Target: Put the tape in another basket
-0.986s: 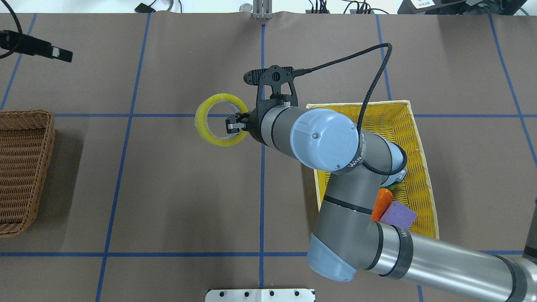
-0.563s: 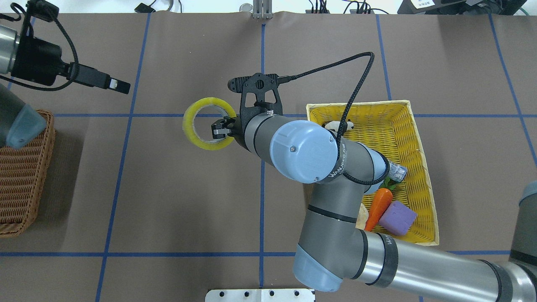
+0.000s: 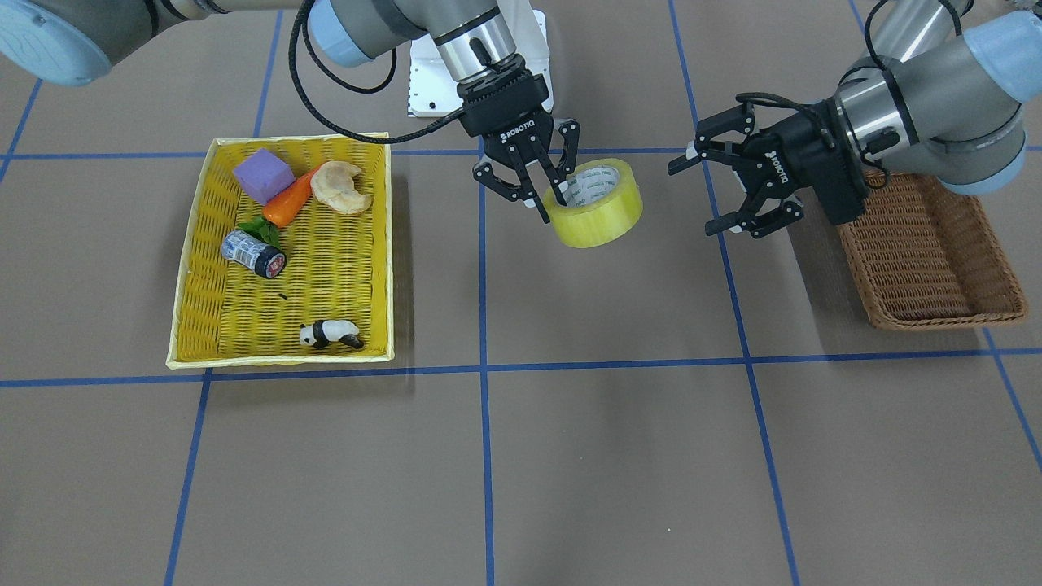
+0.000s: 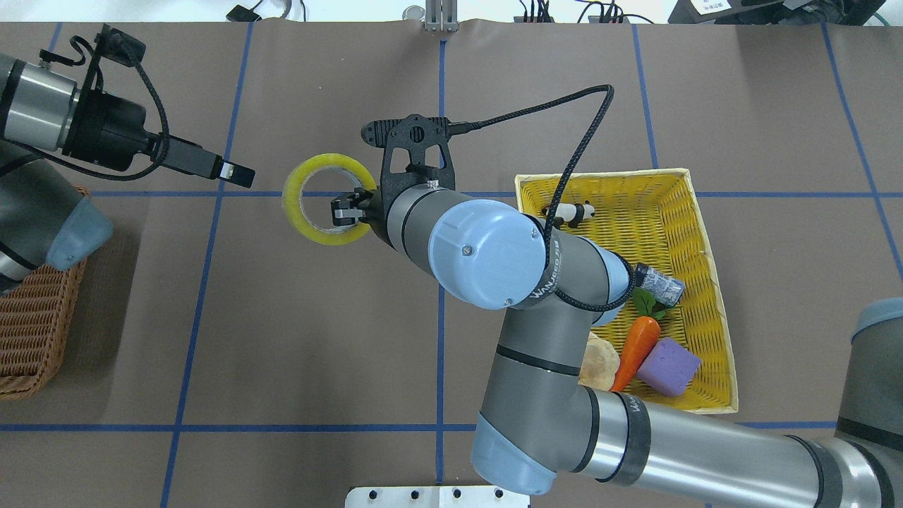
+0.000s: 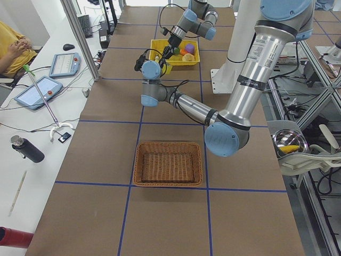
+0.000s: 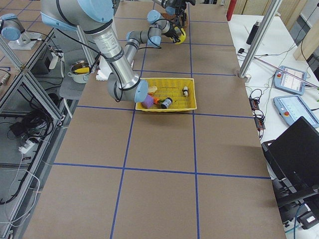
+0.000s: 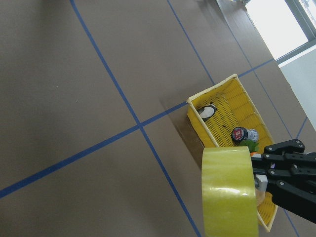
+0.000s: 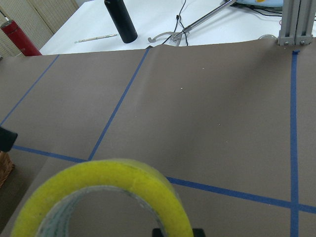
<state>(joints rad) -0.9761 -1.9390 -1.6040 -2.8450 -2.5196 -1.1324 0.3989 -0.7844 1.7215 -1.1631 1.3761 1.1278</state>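
My right gripper is shut on the yellow tape, one finger inside the core and one outside, and holds it above the table's middle. The tape also shows in the overhead view, the left wrist view and the right wrist view. My left gripper is open and empty, a short way from the tape and pointing at it. The dark-brown wicker basket stands empty below my left arm, at the left edge of the overhead view.
The bright yellow basket holds a purple block, a carrot, a bread piece, a small can with a black cap and a panda figure. Blue tape lines cross the brown table.
My right gripper has carried the tape leftward in the overhead view. My left arm has come in from the left edge and reached toward the tape.
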